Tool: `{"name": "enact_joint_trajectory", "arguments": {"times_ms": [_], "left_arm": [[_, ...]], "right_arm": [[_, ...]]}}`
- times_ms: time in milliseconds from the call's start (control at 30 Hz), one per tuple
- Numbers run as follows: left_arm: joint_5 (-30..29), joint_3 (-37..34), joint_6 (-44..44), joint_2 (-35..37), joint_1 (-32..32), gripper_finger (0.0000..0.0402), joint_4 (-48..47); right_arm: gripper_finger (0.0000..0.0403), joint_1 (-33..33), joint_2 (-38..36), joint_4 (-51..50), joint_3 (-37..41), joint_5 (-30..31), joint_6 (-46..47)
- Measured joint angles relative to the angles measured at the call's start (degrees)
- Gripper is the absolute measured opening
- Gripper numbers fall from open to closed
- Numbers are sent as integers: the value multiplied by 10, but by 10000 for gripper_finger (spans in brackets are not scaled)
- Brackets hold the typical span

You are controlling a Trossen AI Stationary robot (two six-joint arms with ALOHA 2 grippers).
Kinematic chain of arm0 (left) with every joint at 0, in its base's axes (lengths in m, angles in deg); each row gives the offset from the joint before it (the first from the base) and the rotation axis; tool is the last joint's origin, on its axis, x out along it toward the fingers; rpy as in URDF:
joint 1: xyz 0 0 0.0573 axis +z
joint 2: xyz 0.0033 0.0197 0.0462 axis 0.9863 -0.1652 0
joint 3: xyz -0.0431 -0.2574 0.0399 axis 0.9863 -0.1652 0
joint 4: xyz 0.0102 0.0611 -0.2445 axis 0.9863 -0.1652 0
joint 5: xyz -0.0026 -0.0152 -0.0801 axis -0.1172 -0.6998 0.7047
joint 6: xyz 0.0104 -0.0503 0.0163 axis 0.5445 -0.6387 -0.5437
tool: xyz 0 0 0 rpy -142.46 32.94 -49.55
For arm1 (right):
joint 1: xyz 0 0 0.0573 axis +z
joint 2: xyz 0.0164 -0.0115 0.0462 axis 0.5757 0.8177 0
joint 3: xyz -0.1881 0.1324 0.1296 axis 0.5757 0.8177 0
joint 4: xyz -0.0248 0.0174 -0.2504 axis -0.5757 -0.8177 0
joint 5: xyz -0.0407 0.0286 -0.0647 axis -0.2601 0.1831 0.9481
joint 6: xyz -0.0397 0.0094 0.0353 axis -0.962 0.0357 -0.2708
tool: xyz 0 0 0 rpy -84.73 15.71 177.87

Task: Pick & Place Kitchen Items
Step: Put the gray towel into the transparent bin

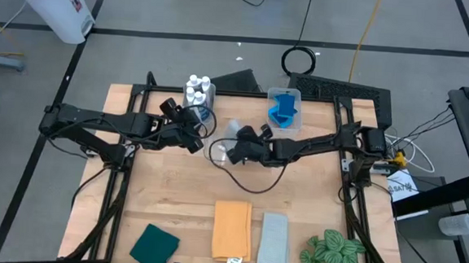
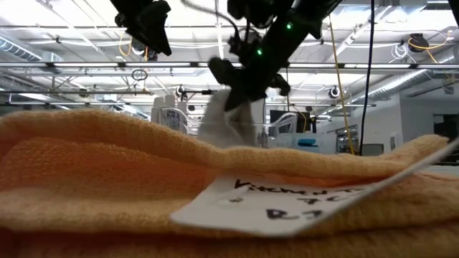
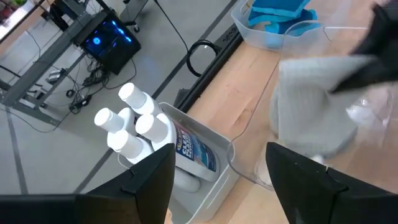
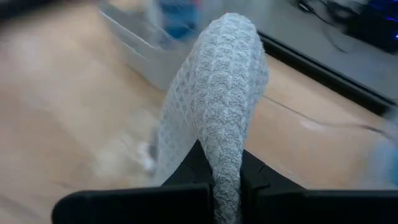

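Observation:
My right gripper (image 1: 235,146) is over the middle of the table, shut on a light grey waffle cloth (image 2: 226,120) that hangs beneath it above a clear bin (image 3: 249,167). My left gripper (image 3: 221,180) hovers open and holds nothing, just left of that bin and near a grey bin (image 1: 199,105) that holds white bottles (image 3: 134,121) standing upright. Blue sponges (image 1: 284,108) lie in another clear bin at the far side. An orange cloth (image 1: 232,229), a second grey cloth (image 1: 273,241) and a dark green cloth (image 1: 156,245) lie flat along the near edge. My right gripper pinches a fold of the grey cloth (image 4: 227,163) between its two fingers, slanting down from the table's right. The cloth bulges out past the fingertips. It droops slack below the gripper. Whether its lower end rests in the clear bin I cannot tell.
A leafy green plant (image 1: 333,256) stands at the near right corner. A white label (image 2: 287,201) lies on the orange cloth close to the low camera. Bare wood (image 1: 174,193) lies between the arms and the row of cloths.

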Motion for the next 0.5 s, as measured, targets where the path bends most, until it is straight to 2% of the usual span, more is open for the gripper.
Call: {"name": "enact_joint_trajectory", "arguments": {"times_ms": [233, 333, 400, 500], "left_arm": [[0, 0, -22, 0, 0, 255, 0], [0, 0, -20, 0, 0, 255, 0], [0, 0, -20, 0, 1, 255, 0], [0, 0, -20, 0, 4, 255, 0]], "right_arm": [[5, 26, 0, 287, 85, -4, -6], [5, 26, 0, 372, 120, 1, 17], [6, 22, 0, 381, 131, 1, 25], [5, 14, 0, 329, 138, 11, 38]]}}
